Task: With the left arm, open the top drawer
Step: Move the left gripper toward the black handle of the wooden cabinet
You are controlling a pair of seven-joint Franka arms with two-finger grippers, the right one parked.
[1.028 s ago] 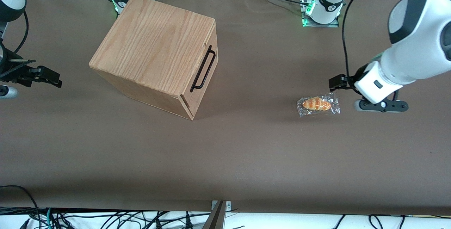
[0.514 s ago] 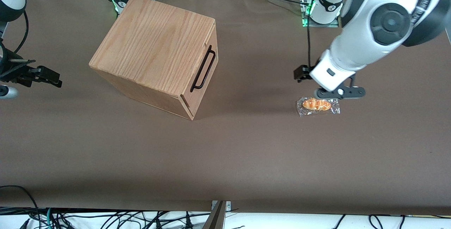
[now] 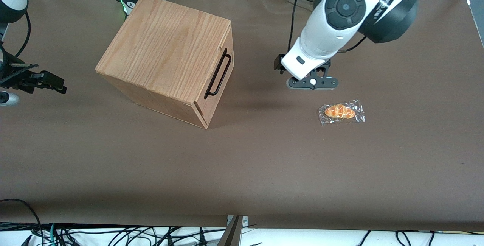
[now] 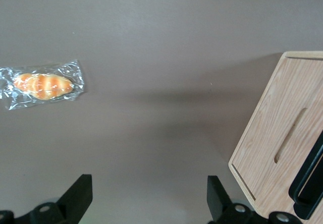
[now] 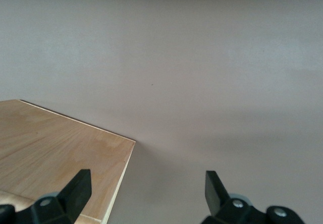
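Tool (image 4: 146, 204) hangs wide open, empty, between top drawer (image 3: 219, 77) and wrapped bread (image 3: 341, 112).

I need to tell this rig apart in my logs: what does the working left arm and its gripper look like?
The left arm is bulky, glossy white, with a dark grey round joint cap, a black lettered band and a black cable. Its gripper is black on a grey bar, fingers open, hovering between cabinet and bread.

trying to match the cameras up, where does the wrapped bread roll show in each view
Front view: bread roll lies on the table, toward the working arm's end, nearer the camera than the claw.
Left wrist view: roll lies flat, apart from the open claw.
Right wrist view: not in it.
Shared landmark: the cabinet, whose front shows at the left wrist.
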